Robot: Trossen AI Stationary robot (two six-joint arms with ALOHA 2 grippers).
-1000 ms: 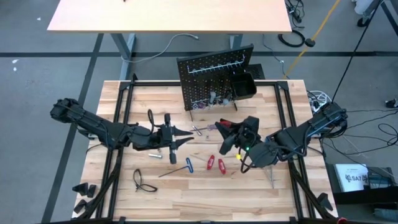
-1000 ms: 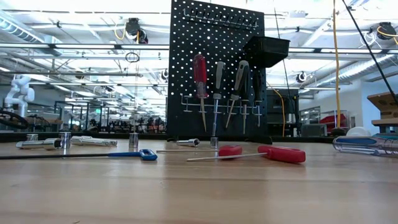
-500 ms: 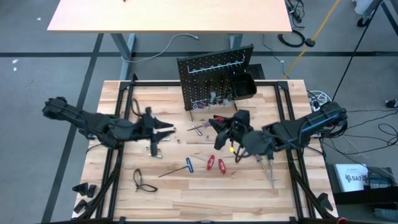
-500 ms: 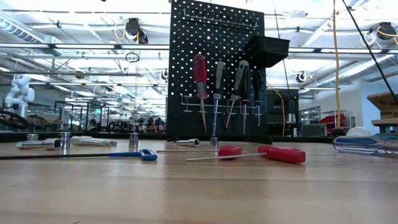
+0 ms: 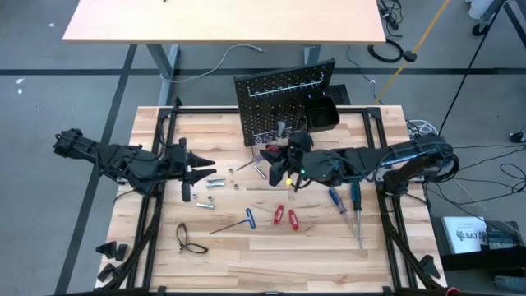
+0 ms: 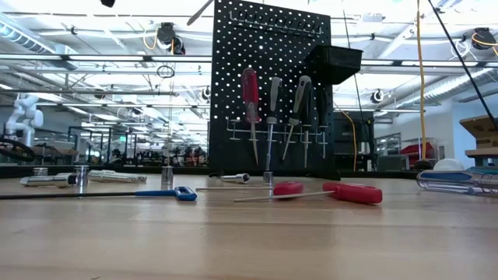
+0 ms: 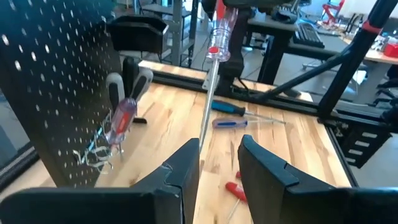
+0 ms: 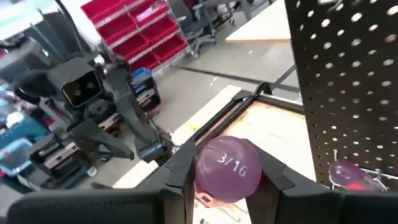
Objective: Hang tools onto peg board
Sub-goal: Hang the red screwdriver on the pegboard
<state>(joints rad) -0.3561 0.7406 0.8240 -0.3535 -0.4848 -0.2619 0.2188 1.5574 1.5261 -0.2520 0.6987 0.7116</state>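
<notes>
The black peg board (image 5: 283, 103) stands at the table's far middle, with several screwdrivers (image 6: 250, 93) hanging in its silver rail. My right gripper (image 5: 277, 161) is just in front of the board, shut on a clear red-handled screwdriver (image 7: 217, 34) marked 3/16. My left gripper (image 5: 204, 168) is open and empty at the table's left middle, its fingers pointing at the screwdriver. On the table lie a blue T-handle key (image 5: 238, 220), two red screwdrivers (image 5: 285, 217), two blue screwdrivers (image 5: 345, 200) and small silver bits (image 5: 209, 182). My right gripper pinches the screwdriver's clear handle (image 8: 227, 168) between its two fingers, the handle's butt end facing the wrist. The fingers lie along the tool. The screwdriver is lifted clear of the table, and its thin shaft (image 7: 204, 106) slants away toward the table's left.
A small black bin (image 5: 323, 113) hangs on the board's right end. A black looped thing (image 5: 187, 238) lies at the near left. Black frame rails (image 5: 160, 164) run along the table's left and right sides.
My right gripper has carried the screwdriver slightly down and toward the table's far left, close to the peg board; the shaft tip now shows high in the low view. My left gripper has drawn back toward the table's left edge.
</notes>
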